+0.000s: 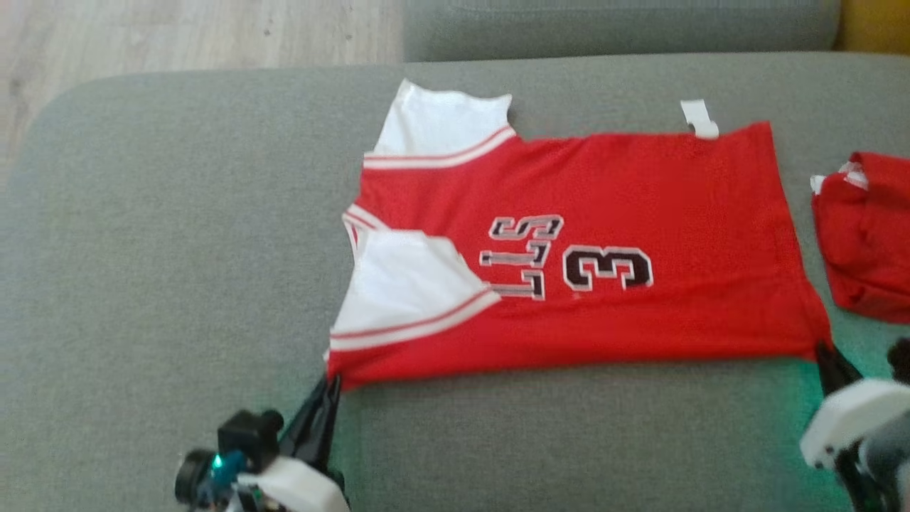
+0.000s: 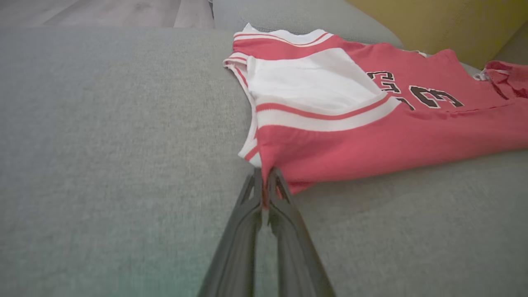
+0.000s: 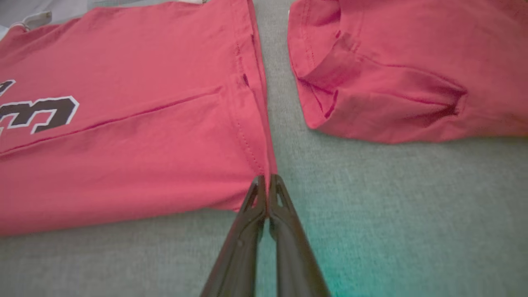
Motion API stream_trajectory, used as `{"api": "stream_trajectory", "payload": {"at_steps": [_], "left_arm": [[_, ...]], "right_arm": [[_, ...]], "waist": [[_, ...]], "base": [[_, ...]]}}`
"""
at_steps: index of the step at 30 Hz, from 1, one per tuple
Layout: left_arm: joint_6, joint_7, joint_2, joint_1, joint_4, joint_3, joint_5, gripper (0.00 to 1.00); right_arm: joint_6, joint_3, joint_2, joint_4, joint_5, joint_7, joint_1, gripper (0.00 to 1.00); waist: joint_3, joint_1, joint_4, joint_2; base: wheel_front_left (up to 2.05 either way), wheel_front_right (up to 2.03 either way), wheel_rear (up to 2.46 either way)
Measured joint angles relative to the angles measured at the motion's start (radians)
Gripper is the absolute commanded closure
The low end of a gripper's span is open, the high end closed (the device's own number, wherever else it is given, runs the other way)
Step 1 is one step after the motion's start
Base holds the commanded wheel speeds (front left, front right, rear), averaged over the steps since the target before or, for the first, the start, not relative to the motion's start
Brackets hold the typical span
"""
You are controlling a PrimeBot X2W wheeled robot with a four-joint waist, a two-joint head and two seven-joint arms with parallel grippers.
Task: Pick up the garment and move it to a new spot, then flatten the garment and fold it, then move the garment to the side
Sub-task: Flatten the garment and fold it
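Red-and-white thin fabric jersey (image 1: 640, 206): judged light, limp, sagging if lifted; near corners are pinched by left gripper (image 2: 264, 187) and right gripper (image 3: 268, 189).

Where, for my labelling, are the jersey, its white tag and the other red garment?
jersey (image 1: 640, 199), head view, red chest area
white tag (image 1: 700, 119), head view, its middle
other red garment (image 1: 867, 242), head view, its middle
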Motion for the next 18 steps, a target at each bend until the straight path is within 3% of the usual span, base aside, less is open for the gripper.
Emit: {"api": "stream_trajectory", "payload": {"at_steps": [12, 13, 14, 15, 16, 17, 18], "left_arm": [[0.034, 0.081, 0.032, 0.169, -0.159, -0.035, -0.004, 1.0], [0.034, 0.088, 0.036, 0.17, -0.165, -0.036, -0.005, 1.0], [0.035, 0.094, 0.04, 0.17, -0.17, -0.036, -0.005, 1.0], [0.035, 0.1, 0.043, 0.169, -0.176, -0.036, -0.005, 0.7], [0.035, 0.109, 0.045, 0.168, -0.18, -0.037, -0.005, 0.27], [0.035, 0.115, 0.047, 0.167, -0.181, -0.037, -0.005, 0.0], [0.035, 0.12, 0.051, 0.165, -0.186, -0.037, -0.004, 0.0]], "right_arm": [[0.0, -0.021, -0.02, -0.203, 0.038, 0.074, 0.239, 1.0], [0.0, -0.023, -0.018, -0.213, 0.038, 0.075, 0.24, 0.79], [0.0, -0.024, -0.016, -0.222, 0.038, 0.083, 0.241, 0.04], [0.0, -0.026, -0.014, -0.231, 0.038, 0.083, 0.242, 0.0], [0.0, -0.031, -0.011, -0.243, 0.035, 0.083, 0.242, 0.0], [0.0, -0.035, -0.008, -0.254, 0.03, 0.083, 0.242, 0.0], [0.0, -0.036, -0.006, -0.265, 0.026, 0.083, 0.242, 0.0]], "waist": [[-0.023, 0.0, 0.033, 0.0], [-0.022, 0.0, 0.033, 0.0], [-0.021, 0.0, 0.032, 0.0], [-0.02, 0.0, 0.031, 0.0], [-0.019, 0.0001, 0.03, 0.0], [-0.018, 0.0, 0.028, 0.0], [-0.017, 0.0, 0.025, 0.0]], "base": [[0.0, 0.0, 0.0], [0.0, 0.0, 0.0], [0.0, 0.0, 0.0], [0.0, 0.0, 0.0], [0.0, 0.0, 0.0], [0.0, 0.0, 0.0], [0.0, 0.0, 0.0]]}}
